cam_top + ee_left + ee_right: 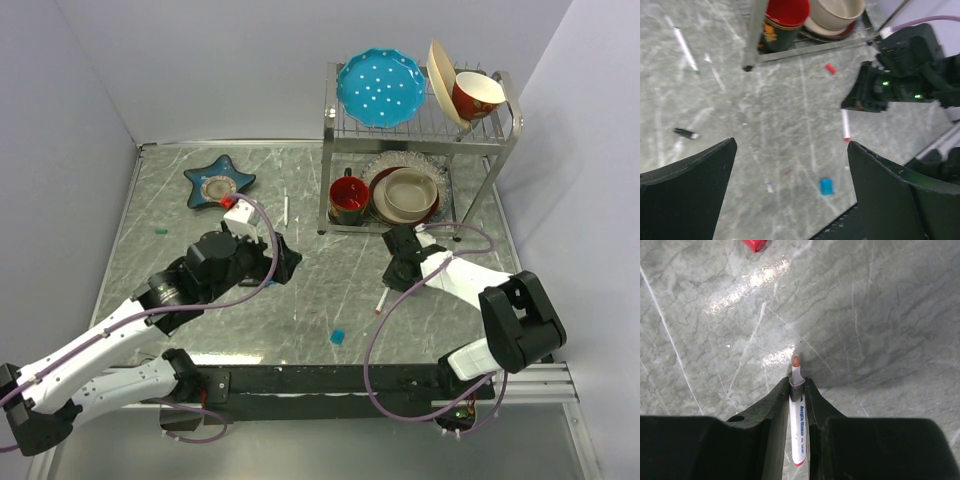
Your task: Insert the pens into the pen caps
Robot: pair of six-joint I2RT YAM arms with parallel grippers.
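Observation:
My right gripper [797,382] is shut on a white pen [801,430] at its grey collar. The orange-red tip points away, low over the table. The same pen shows in the top view [381,300] and the left wrist view [845,125], below the right gripper [394,278]. A red cap [754,244] lies ahead of it and also shows in the left wrist view [830,68]. My left gripper [790,195] is open and empty above the table, its place in the top view [288,260]. A bright blue cap [826,186] lies below it, near the front edge [339,336].
A thin white pen [285,210] lies at mid table. A teal cap [160,232] sits far left. A small black piece [686,133] lies left of my left gripper. A dish rack [420,130] with cups and plates stands back right, and a star dish [218,181] back left.

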